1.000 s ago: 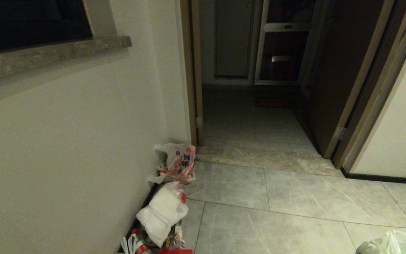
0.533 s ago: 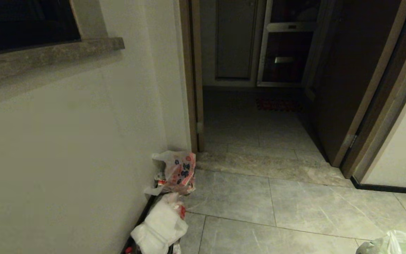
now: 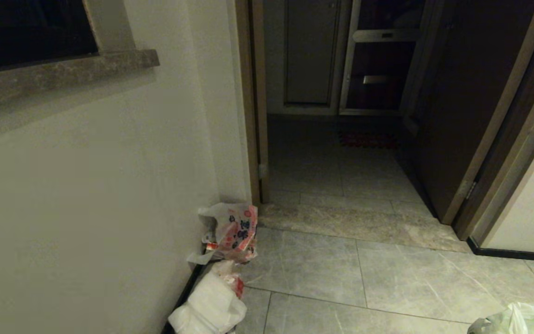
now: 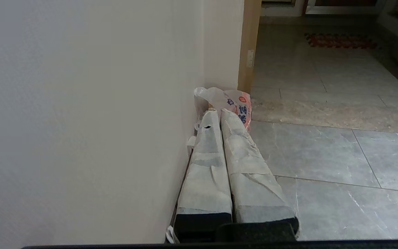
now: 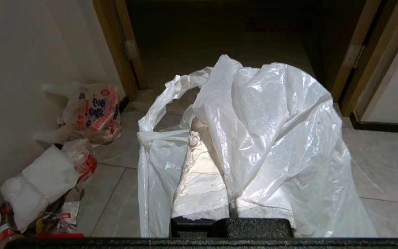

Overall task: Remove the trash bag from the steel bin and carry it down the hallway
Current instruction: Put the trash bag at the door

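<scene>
The right gripper (image 5: 199,138), clenched on the trash bag (image 5: 271,138), could lose thin plastic that snags on the door frame (image 3: 494,139); the left gripper (image 4: 219,114) is closed, empty.

Head camera looks forward and down at the grey tiled hallway floor (image 3: 387,278) from high up. Both wrist cameras face the same way, lower; all three share the crumpled white bag with red and blue print (image 3: 232,229) (image 4: 235,103) (image 5: 93,112).

A red-and-blue printed bag (image 3: 232,232) and white bundle (image 3: 209,306) lie against the wall (image 3: 86,208).
</scene>
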